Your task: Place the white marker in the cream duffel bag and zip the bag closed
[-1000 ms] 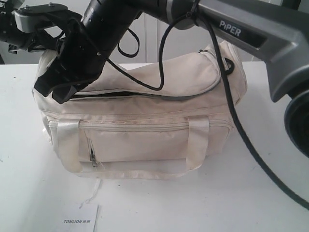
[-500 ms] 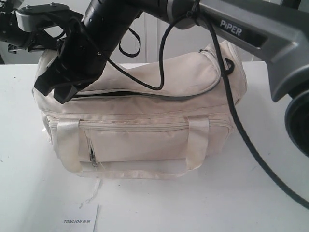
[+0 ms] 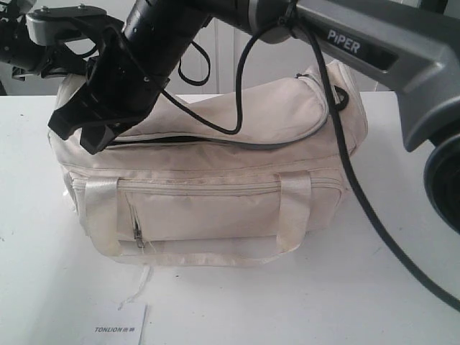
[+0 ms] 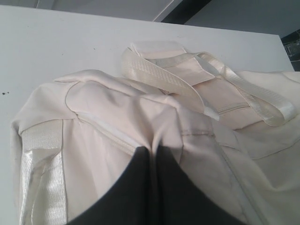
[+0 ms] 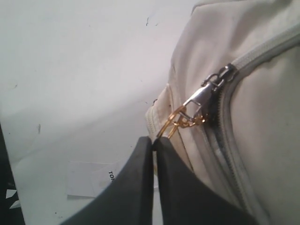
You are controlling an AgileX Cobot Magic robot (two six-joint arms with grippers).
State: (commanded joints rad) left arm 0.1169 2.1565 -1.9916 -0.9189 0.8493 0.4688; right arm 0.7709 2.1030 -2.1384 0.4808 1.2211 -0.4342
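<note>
Exterior view, and the white table point(image 3: 402, 302) fills the floor of the shot, with the cream bag point(image 3: 215, 208) sitting square in the middle of it, front pocket facing us. Over the top comes the right arm point(image 3: 359, 43), reaching clean across to the bag's left end, where the right gripper point(image 3: 79, 133) hangs at the corner of the lid. Behind that end sits the left arm point(image 3: 50, 25). The top zip point(image 3: 273, 144) curves along the lid, a dark gap showing along its front left stretch. A white card point(image 3: 118, 327) lies near the front table edge. Left wrist view: the left gripper point(image 4: 152, 150) has its fingers pressed together, their tips against the bag fabric. Right wrist view: the right gripper point(image 5: 153, 139) is clamped tight on the gold chain pull point(image 5: 180, 119), which runs taut to the silver clip at the slider.
</note>
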